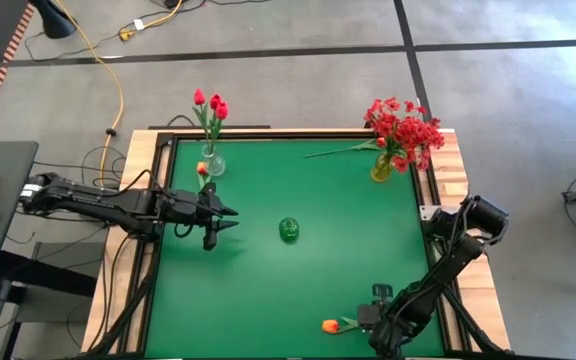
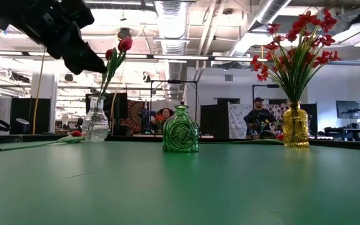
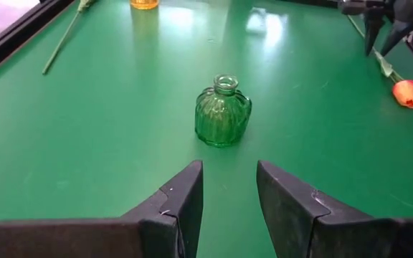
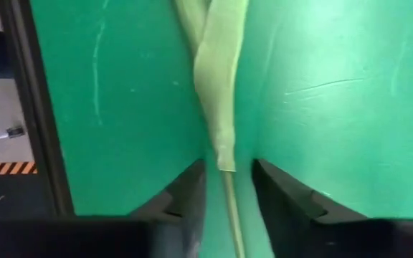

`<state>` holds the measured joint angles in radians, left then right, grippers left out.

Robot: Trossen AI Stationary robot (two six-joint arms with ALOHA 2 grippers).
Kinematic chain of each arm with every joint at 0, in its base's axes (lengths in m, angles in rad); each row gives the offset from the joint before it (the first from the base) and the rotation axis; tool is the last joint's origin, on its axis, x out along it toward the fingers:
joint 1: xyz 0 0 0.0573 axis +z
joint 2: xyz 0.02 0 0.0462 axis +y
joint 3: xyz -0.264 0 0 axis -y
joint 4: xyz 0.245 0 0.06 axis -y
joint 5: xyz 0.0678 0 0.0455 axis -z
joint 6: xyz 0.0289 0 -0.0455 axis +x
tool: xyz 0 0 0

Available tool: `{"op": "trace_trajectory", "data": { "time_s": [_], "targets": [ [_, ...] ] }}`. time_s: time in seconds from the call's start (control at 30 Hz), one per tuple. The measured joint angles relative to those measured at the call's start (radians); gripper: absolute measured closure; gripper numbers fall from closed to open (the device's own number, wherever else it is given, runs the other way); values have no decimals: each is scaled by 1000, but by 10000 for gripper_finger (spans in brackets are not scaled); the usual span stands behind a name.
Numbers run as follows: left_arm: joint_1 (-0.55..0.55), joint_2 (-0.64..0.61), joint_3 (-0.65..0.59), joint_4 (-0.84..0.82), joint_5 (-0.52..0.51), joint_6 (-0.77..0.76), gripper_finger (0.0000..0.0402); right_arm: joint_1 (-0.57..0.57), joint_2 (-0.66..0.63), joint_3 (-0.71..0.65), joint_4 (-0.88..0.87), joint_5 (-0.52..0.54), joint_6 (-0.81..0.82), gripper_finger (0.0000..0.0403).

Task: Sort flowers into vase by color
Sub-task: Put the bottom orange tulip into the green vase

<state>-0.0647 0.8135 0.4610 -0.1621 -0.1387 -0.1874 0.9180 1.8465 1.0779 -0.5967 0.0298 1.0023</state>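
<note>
An orange tulip (image 1: pixel 330 326) lies flat near the table's near edge. My right gripper (image 1: pixel 366 316) is lowered over its stem. In the right wrist view the open fingers (image 4: pixel 228 175) stand on either side of the thin stem and pale leaf (image 4: pixel 219 107). My left gripper (image 1: pixel 223 215) is open and hovers left of the small green vase (image 1: pixel 288 230), which it faces in its wrist view (image 3: pixel 223 111). A clear vase (image 1: pixel 211 160) holds red-pink tulips. A yellow vase (image 1: pixel 383 165) holds red sprays. One flower (image 1: pixel 202 169) lies by the clear vase, and one stem (image 1: pixel 338 150) lies by the yellow vase.
The green mat is framed by a raised dark rim (image 1: pixel 168 200) and wooden edges. The green vase stands mid-table with open mat around it. The low view shows a loose flower (image 2: pixel 42 144) left of the clear vase (image 2: pixel 95 122), with people in the room behind.
</note>
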Motion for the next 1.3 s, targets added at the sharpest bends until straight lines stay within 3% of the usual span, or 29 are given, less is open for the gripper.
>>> {"op": "trace_trajectory", "data": {
  "time_s": [0.27, 0.47, 0.6, 0.73, 0.9, 1.03, 1.3],
  "targets": [
    [-9, 0, 0, 3, 0, -8, 284, -5, -34, -2, -5, 3, 0, 386],
    [-9, 0, 0, 3, -7, 6, 284, -44, -132, -5, -44, -12, 2, 366],
    [-9, 0, 0, 3, -8, 18, 284, -86, -216, -5, -57, 14, -26, 375],
    [-9, 0, 0, 3, -8, 21, 284, -145, -321, -3, -46, 95, -100, 387],
    [-9, 0, 0, 4, -8, 9, 284, -232, -447, -3, -21, 289, -205, 376],
    [-9, 0, 0, 4, -5, -15, 284, -304, -527, -3, 62, 368, -337, 379],
    [-9, 0, 0, 4, -5, -40, 284, -442, -587, -3, 373, 402, -672, 381]
  ]
}}
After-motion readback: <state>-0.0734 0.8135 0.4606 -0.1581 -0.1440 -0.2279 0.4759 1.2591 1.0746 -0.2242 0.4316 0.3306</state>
